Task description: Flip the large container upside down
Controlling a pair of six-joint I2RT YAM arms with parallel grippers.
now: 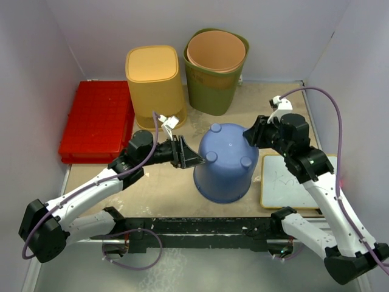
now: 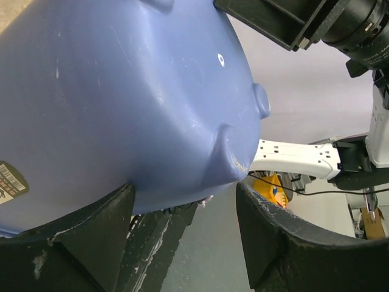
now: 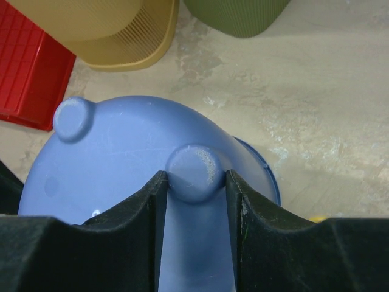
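The large blue container (image 1: 223,164) stands mouth down in the middle of the table, its base and round feet facing up. My right gripper (image 1: 250,135) is at its upper right edge. In the right wrist view the right gripper (image 3: 196,179) has both jaws pressed against one round foot (image 3: 194,164) of the container (image 3: 121,152). My left gripper (image 1: 193,157) is open just beside the container's left wall. In the left wrist view the left gripper (image 2: 182,194) has its jaws spread wide under the blue wall (image 2: 121,91).
A yellow bin (image 1: 155,85) and a green bin (image 1: 216,76) with an orange insert stand at the back. A red crate (image 1: 97,118) lies at the left. A small whiteboard (image 1: 292,182) lies right of the container. White walls enclose the table.
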